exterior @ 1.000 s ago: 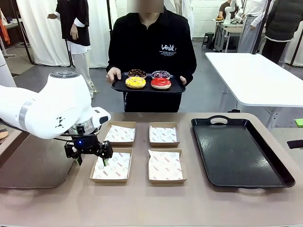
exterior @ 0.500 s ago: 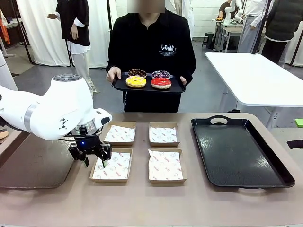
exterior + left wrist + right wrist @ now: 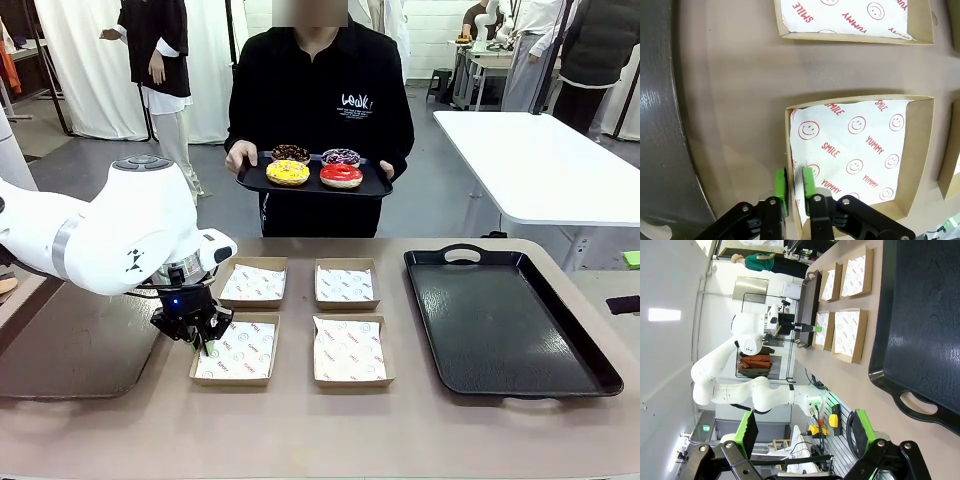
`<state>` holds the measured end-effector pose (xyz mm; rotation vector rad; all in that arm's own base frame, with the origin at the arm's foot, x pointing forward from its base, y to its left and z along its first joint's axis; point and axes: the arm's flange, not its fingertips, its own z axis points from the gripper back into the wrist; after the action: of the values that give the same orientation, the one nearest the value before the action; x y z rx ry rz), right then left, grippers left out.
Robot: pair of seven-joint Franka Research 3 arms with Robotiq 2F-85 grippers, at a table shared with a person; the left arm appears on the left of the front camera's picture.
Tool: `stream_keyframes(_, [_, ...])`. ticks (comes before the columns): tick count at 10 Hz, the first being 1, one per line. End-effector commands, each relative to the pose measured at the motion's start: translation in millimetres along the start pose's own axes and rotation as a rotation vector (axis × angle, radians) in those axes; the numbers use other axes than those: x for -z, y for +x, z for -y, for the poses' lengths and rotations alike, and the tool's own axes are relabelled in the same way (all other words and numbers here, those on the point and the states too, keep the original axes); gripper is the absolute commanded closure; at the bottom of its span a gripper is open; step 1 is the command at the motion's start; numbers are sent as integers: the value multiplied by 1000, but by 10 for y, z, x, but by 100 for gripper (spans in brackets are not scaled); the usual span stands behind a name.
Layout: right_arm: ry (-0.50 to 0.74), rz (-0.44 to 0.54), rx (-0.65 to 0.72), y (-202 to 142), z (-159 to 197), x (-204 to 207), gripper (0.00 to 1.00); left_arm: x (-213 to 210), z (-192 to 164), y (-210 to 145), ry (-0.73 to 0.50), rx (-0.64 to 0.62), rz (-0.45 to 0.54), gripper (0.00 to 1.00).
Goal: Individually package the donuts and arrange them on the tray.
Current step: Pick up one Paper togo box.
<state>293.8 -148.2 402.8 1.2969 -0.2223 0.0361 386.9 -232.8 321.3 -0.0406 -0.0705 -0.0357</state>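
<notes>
left wrist view: the left gripper (image 3: 794,172) is down on the near-left box (image 3: 921,150), one green pad outside the cardboard wall and one inside over the smiley paper liner (image 3: 855,145). the jaws stand narrow with that wall pinched between them, so call it a grasp on the box edge. the wall runs straight away from the camera and the jaws bite across it, a square hold.

over to the front view: the left arm comes in from the left with its wrist pointing straight down, fingers upright over the box's left-hand side. the box is bare, paper only.

the goods are across the counter (image 3: 300,430): the yellow donut (image 3: 287,172), red donut (image 3: 340,176), chocolate donut (image 3: 290,153) and sprinkled donut (image 3: 341,157) all sit on a serving tray (image 3: 300,190) held up by the person's hand (image 3: 240,158) at the far side, beyond the boxes and well apart from both grippers.

that's the relation to watch, in my judgement: the donuts lie straight ahead of the held box, while the large tray (image 3: 500,330) lies off to the robot's right, past the neighbouring boxes. the left arm is the nearer one to the donuts.

right wrist view: the right gripper (image 3: 804,435) is spread wide with nothing between its pads, hanging off the handle end of the large tray.
</notes>
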Motion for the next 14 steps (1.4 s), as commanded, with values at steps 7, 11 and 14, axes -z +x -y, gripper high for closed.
stream_keyframes(7, [10, 3, -5, 7, 4, 10, 0, -583, 135, 96, -25, -18, -1, 100])
stream_keyframes(11, [10, 3, -5, 7, 4, 10, 0, -1611, 290, 447, 2, 17, 64, 100])
stream_keyframes(14, [10, 3, -5, 7, 4, 10, 0, -1845, 244, 897, 30, 17, 2, 100])
